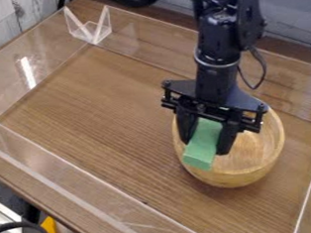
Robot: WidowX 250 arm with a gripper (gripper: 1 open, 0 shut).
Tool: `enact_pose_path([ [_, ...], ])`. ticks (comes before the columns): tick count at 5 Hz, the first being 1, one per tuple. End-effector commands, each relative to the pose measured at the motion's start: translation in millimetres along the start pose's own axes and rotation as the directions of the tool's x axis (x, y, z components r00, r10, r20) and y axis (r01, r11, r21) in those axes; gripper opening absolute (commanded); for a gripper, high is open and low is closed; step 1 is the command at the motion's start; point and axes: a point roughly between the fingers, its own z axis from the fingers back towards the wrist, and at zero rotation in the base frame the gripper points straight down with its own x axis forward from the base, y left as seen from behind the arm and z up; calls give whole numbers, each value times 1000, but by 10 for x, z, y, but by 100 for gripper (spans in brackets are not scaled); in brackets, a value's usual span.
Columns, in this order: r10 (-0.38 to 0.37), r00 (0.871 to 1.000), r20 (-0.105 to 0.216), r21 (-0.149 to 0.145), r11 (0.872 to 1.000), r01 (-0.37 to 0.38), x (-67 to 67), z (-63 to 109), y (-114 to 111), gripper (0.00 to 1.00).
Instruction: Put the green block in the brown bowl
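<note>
Green block [203,145] pinched in the end effector [206,131] sits over the left part of the brown bowl [249,161], near its rim, so letting go without first shifting toward the bowl's middle could tip it outside onto the table [106,131].

Overall light: moderate and even, with the colours readable throughout
Bench [91,103]: softly lit, its grain muted, with pale reflected light toward ten o'clock
Bowl [260,154]: bright on the inner wall toward three o'clock
Claw [214,118]: very dark, its detail mostly lost in black
Metal strip [70,198]: pale shine along its length toward seven o'clock
Sharpness: soft and coarse all over, small edges smudged
Light source: outside the view, direction unclear
</note>
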Motion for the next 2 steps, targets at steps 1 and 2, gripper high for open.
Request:
enact_pose_path([
  [1, 4, 1000, 27, -5, 1000, -4, 59, 46, 43, 0],
  [2, 42, 999, 32, -9, 999, -42, 39, -2, 13, 0],
])
